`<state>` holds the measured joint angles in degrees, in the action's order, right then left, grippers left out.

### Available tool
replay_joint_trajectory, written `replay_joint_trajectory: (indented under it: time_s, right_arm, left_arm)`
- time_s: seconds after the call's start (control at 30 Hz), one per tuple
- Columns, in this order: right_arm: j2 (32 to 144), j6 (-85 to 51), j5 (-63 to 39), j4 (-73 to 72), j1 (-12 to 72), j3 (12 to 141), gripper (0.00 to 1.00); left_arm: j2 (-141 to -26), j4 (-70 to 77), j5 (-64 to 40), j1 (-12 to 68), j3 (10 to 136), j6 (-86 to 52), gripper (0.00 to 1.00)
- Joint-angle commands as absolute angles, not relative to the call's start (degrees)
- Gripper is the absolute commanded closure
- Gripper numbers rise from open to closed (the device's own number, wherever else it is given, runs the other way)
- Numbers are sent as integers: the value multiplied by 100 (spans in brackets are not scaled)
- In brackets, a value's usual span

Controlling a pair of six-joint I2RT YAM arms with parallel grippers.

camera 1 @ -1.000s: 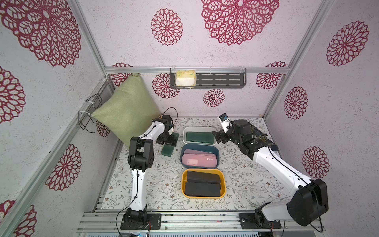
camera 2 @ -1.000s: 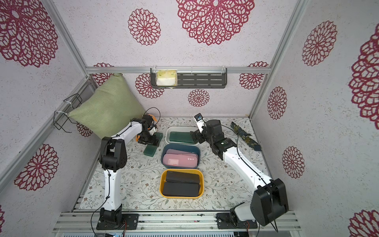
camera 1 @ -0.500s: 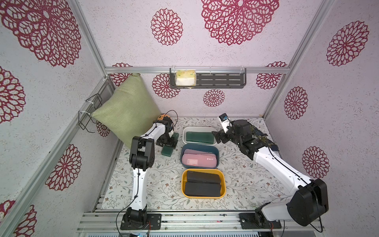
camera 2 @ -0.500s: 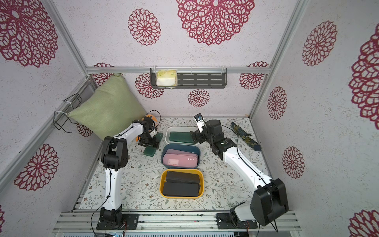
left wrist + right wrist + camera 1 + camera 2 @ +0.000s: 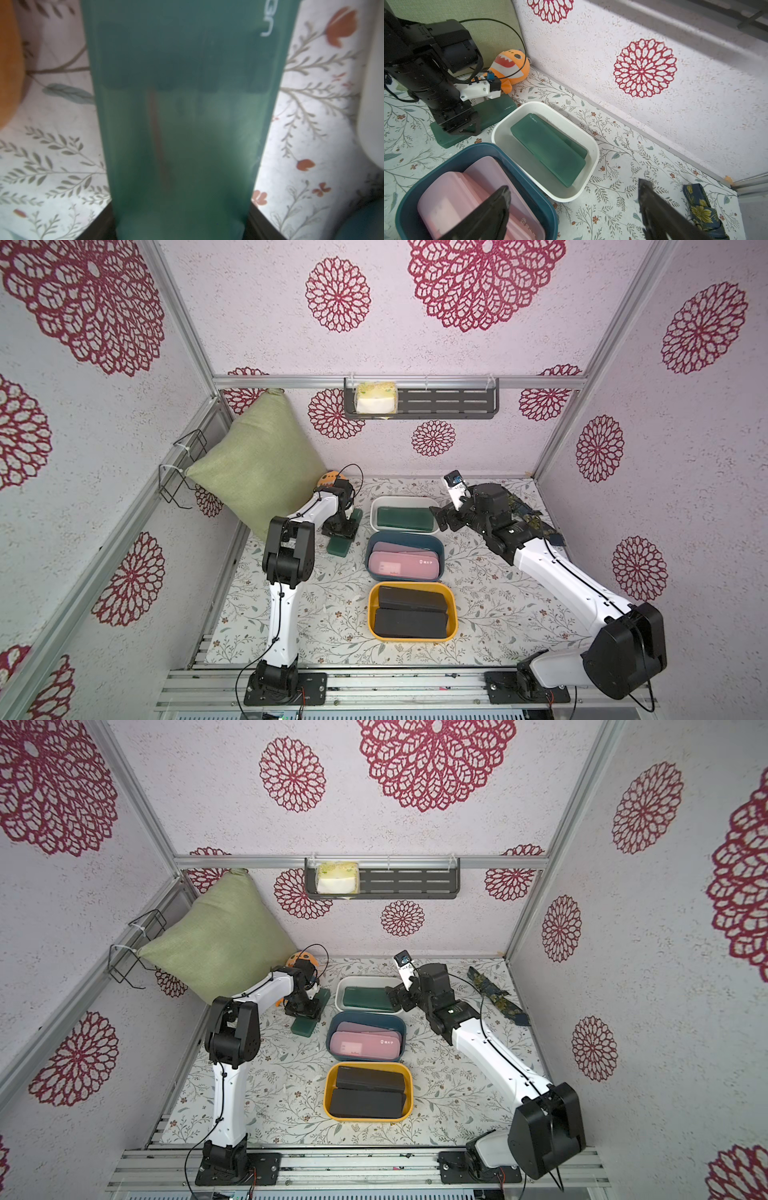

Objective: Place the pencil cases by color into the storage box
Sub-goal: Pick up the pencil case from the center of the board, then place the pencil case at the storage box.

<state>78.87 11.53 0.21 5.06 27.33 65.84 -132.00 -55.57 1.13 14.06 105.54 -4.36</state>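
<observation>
A dark green pencil case [image 5: 338, 546] [image 5: 182, 124] lies flat on the table, left of the white bin [image 5: 376, 510]. My left gripper [image 5: 340, 529] [image 5: 180, 224] stands over it, its dark fingers [image 5: 261, 224] pressed against the case's long sides. Two more green cases [image 5: 548, 145] lie in the white bin. Pink cases [image 5: 401, 566] fill the blue bin [image 5: 368, 560], and black cases [image 5: 411, 614] fill the yellow bin [image 5: 455, 614]. My right gripper [image 5: 440, 518] [image 5: 574, 186] hangs open and empty above the right ends of the white and blue bins.
A green pillow [image 5: 257, 472] leans in the back left corner, with an orange plush toy [image 5: 508, 64] just behind the left gripper. A dark blue floral cloth strip [image 5: 494, 996] lies at the back right. A wall shelf [image 5: 419, 402] hangs above.
The left gripper's jaws have closed in from wide open onto the sides of the green case. The right arm has not moved.
</observation>
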Motion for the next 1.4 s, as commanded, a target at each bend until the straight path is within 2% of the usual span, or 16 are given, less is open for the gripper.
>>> replay_joint_trajectory:
  time_s: [0.0,0.13,0.4,0.53,0.73,0.97,1.07,1.17,1.27,1.37]
  right_arm:
    - [7634,1176,66,387,2768,6582,2]
    - [7559,1179,83,366,2765,6529,2]
    - [7415,1193,115,308,2765,6425,2]
    - [7387,1193,102,290,2767,6398,2]
    - [7344,1209,70,283,2769,6358,2]
    - [7288,1262,62,255,2768,6332,1]
    - [7302,1301,53,237,2764,6323,1]
    - [7309,1358,40,234,2769,6328,1]
    - [7311,1397,27,232,2757,6324,1]
    - [7278,1424,49,229,2751,6293,1]
  left_arm:
    - [-13213,-5256,201,1520,10354,-593,55]
    - [-13089,-5225,232,1542,10260,-649,60]
    - [-12547,-5253,476,1727,10125,-646,61]
    - [-12297,-5332,612,1745,10164,-714,67]
    - [-11969,-5469,798,1775,10236,-687,67]
    - [-11841,-5721,1110,1775,10744,-18,66]
    - [-11849,-5748,626,1807,11109,636,66]
    - [-11929,-6033,-332,1822,11559,1529,64]
    - [-12357,-7020,-1511,1825,12542,2420,62]
    - [-13146,-8162,-2049,1835,14023,2853,62]
